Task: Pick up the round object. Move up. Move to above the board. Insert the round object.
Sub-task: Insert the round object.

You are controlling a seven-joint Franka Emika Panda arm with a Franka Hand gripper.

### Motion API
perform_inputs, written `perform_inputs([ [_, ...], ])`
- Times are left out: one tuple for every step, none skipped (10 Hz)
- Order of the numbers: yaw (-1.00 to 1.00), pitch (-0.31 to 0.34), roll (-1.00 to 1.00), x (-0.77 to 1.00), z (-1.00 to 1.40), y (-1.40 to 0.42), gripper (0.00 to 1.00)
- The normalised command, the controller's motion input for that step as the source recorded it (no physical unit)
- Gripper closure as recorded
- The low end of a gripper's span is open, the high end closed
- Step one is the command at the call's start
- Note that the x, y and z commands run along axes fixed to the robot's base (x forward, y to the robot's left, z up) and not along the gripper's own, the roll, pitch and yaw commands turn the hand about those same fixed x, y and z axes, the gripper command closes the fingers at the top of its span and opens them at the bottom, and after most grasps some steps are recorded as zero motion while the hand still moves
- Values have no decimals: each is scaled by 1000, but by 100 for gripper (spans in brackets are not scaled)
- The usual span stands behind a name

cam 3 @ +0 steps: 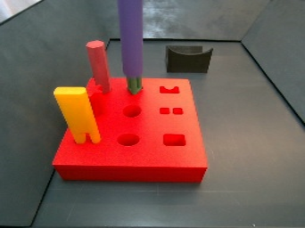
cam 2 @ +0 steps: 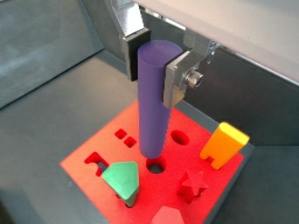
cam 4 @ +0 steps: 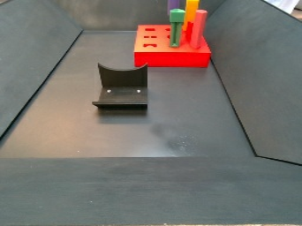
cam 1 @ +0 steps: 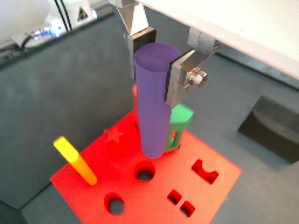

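My gripper [cam 1: 160, 59] is shut on the top of the round object [cam 1: 152, 109], a tall purple cylinder that hangs upright; both show in both wrist views, gripper [cam 2: 156, 59] and round object [cam 2: 152, 105]. Its lower end hangs close over the red board [cam 1: 211, 197] by a round hole [cam 2: 156, 164]. I cannot tell if it touches. In a side view the round object [cam 3: 128, 40] rises out of the frame above the board [cam 3: 179, 160], and the gripper is out of view. The board [cam 4: 165, 60] stands at the far end in a side view.
A yellow peg [cam 3: 74, 114], a pinkish-red peg [cam 3: 98, 67] and a green peg [cam 2: 121, 181] stand in the board. A red star-shaped peg [cam 2: 193, 184] stands there too. The fixture [cam 4: 120, 86] stands on the dark floor away from the board. Dark walls ring the floor.
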Motion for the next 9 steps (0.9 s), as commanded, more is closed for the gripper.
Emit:
perform_inputs([
  [0,-94,0,0,-774,-106,100],
  [0,-100,-31,0,-691,-91,100],
  [0,-103,-39,-37,-486,-63,100],
  [0,-136,-27,-126,-400,-69,100],
  [0,-157,0,-157,-414,-74,100],
  [0,-133,0,-206,-320,-26,100],
  [0,-36,0,-171,-31,0,100],
  [0,-57,0,-177,-37,0,100],
  [0,-61,0,-91,-120,0,100],
])
